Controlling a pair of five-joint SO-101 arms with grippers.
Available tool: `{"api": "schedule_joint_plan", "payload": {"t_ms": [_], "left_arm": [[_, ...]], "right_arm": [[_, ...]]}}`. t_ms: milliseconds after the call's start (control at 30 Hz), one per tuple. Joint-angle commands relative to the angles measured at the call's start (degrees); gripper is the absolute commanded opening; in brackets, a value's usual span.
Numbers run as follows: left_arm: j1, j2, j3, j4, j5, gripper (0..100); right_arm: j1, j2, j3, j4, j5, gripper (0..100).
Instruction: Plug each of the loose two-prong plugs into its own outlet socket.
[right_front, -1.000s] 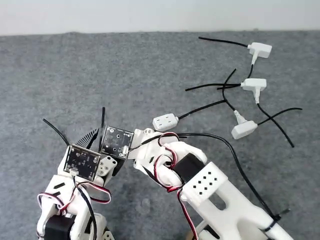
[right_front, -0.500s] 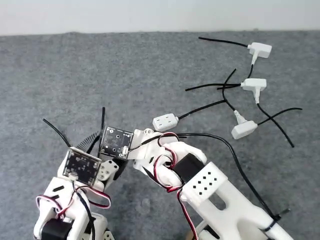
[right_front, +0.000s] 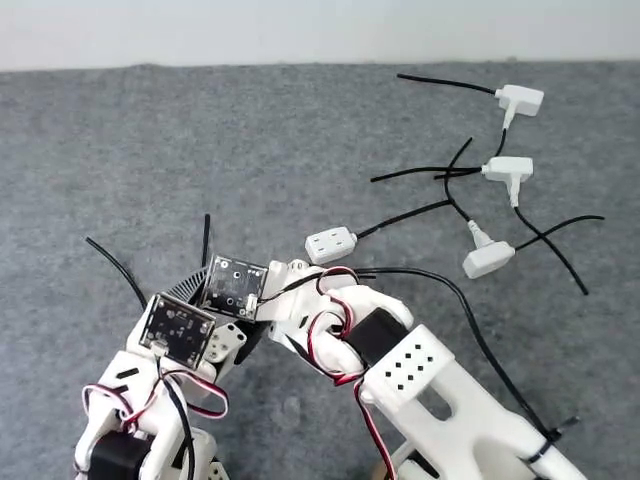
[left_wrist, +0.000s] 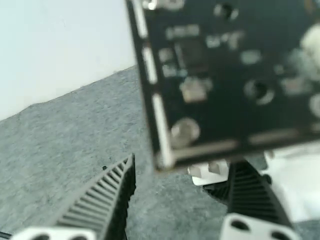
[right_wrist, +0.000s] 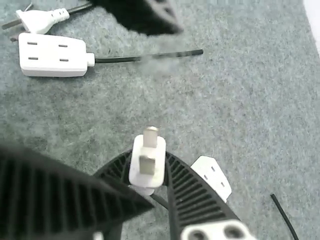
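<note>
Two-prong plug (right_wrist: 146, 161) sits clamped in the right gripper (right_wrist: 148, 170), between its ribbed fingers (right_wrist: 187, 195), above the grey carpet (right_wrist: 240, 90) and apart from the outlet block (right_wrist: 50, 55). Its long axis runs across the fingers. The prongs stick up out of the grip and aim toward the wrist camera, not at the outlet block's upturned slots. A second loose plug (right_wrist: 41, 18) lies just beyond the outlet block. A small white socket (right_wrist: 212, 176) lies farther from it, just beside one gripper finger. Since a second ago the left arm's wrist board (right_front: 180, 330) has slid toward the right arm's board (right_front: 232, 285), while the right arm has held. The left gripper (left_wrist: 175, 200) stands wide open, gripping nothing, beneath that board.
</note>
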Motion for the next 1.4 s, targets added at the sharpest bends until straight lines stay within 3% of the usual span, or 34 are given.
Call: {"api": "schedule_joint_plan", "payload": {"t_ms": [0, 200, 533, 667, 967, 1200, 1367], "left_arm": [[-3.16, -0.7, 1.19, -3.43, 0.18, 30], [-8.7, -0.7, 6.46, -8.79, 0.26, 30], [-8.53, -0.7, 8.57, -9.67, 0.53, 30], [-5.36, -0.7, 9.63, -10.11, 0.53, 30], [-3.69, -0.7, 10.24, -10.2, 0.18, 30], [-16.62, -0.7, 10.15, -14.51, 1.05, 30], [-17.76, -0.7, 9.71, -14.51, 4.13, 30]], "right_arm": [[-0.22, -2.15, -0.62, 0.48, 0.26, 1.0], [1.45, -2.15, -0.88, 0.48, 0.26, 1.0], [2.15, -12.53, 1.14, 4.18, 0.18, 1.0], [2.07, -17.36, 3.52, 4.44, 0.18, 1.0], [2.15, -18.95, 4.75, 4.44, 0.18, 1.0], [2.24, -18.86, 4.84, 4.35, 0.18, 1.0], [2.24, -18.86, 5.54, 3.74, 0.18, 1.0]]}}
